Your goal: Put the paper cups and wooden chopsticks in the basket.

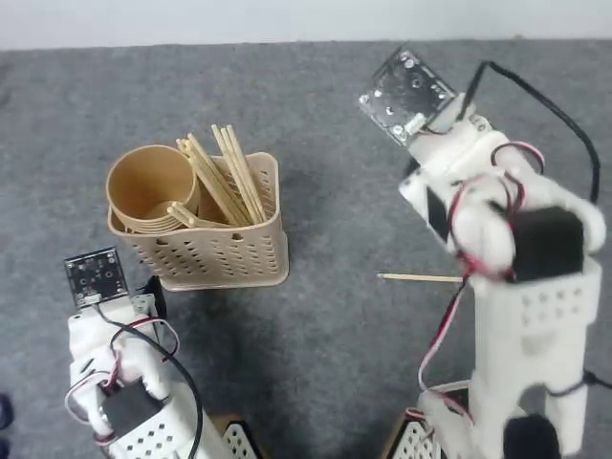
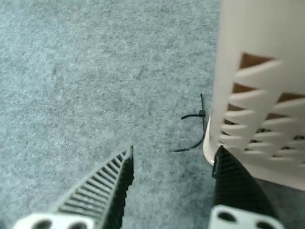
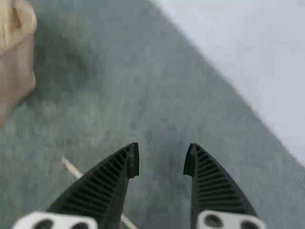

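A beige perforated basket (image 1: 222, 256) stands left of centre, holding stacked paper cups (image 1: 153, 186) and several wooden chopsticks (image 1: 228, 177). One loose chopstick (image 1: 421, 277) lies on the grey carpet beside the right arm. My left gripper (image 2: 174, 164) is open with nothing in it, low beside the basket's wall (image 2: 252, 95). My right gripper (image 3: 161, 160) hangs open and empty above the carpet, with the loose chopstick (image 3: 71, 168) well below it.
A black cable tie (image 2: 195, 129) lies on the carpet by the basket's foot. The carpet's far edge meets a pale floor (image 3: 248, 52). The right arm's white body (image 1: 516, 287) and its cables stand over the carpet at right.
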Available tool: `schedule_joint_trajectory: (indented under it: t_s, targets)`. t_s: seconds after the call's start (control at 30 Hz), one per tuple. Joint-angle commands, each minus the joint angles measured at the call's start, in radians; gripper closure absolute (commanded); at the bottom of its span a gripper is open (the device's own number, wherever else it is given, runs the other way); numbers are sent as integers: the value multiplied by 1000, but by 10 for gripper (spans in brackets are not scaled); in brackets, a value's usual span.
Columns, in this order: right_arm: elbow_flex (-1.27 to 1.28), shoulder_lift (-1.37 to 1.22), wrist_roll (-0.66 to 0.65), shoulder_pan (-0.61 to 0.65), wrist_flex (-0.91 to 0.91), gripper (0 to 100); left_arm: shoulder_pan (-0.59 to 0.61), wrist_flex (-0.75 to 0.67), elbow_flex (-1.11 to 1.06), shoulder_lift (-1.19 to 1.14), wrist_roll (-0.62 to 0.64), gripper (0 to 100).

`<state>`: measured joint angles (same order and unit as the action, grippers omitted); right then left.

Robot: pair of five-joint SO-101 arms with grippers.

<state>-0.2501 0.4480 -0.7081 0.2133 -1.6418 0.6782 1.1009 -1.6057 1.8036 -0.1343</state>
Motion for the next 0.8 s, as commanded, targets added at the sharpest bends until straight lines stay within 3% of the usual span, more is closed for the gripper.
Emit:
schedule_joint_trajectory:
  t_s: [0.0,0.17,0.3,0.77]
  targets:
    - [-41,-111,-172,-88,-105,827,-6,-26,5,18,-8,746]
    - [-14,-300,-324,-196,-139,884,-6,-29,-1,18,-8,746]
    - [150,-340,-479,-197,-130,849,-6,-29,-1,18,-9,746]
    - [678,-349,-574,-182,314,844,-6,-48,-4,18,-9,746]
